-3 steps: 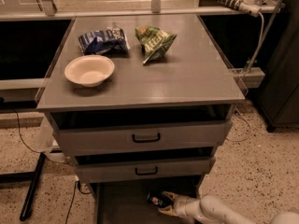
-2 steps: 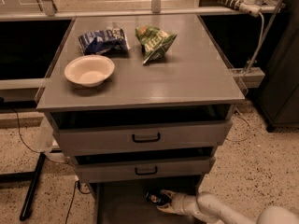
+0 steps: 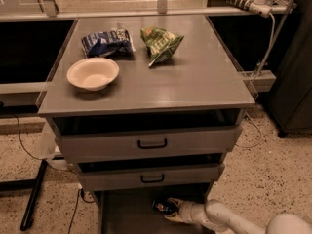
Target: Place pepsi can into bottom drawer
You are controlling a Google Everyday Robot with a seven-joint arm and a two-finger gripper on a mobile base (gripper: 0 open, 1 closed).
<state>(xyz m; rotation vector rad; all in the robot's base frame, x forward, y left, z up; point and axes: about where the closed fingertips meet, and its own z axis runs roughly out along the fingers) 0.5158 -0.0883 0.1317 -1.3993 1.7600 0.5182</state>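
My gripper (image 3: 170, 210): low in the picture, below the front edge of the tabletop (image 3: 195, 84) and a little right of its middle, inside the opened bottom drawer (image 3: 124, 213). Its two pale fingers (image 3: 173, 202) sit one above and one below the pepsi can (image 3: 161, 207), opening to release it.

Pepsi can: on its side, dark, with its end pointing left. It is between my opening fingers over the right part of the bottom drawer's floor; I cannot tell whether it touches the floor.

My arm (image 3: 222, 217): white, coming in from the lower right corner of the picture and reaching left to the drawer.

Bottom drawer: pulled out toward the camera beneath the two closed fronts. Its flat grey floor shows to the left of the can.

Upper drawer front (image 3: 107, 146): closed, just under the tabletop's front edge, with a black handle (image 3: 152, 144) at its middle.

Middle drawer front (image 3: 195, 174): closed, with a black handle (image 3: 152, 178).

Bowl (image 3: 92, 73): cream-coloured, upright, near the left edge of the tabletop, about halfway back.

Blue-and-white snack bag (image 3: 106, 42): lying toward the back left corner, behind the bowl.

Green snack bag (image 3: 161, 43): lying near the back edge, around its middle, just right of the blue-and-white bag and not touching it.
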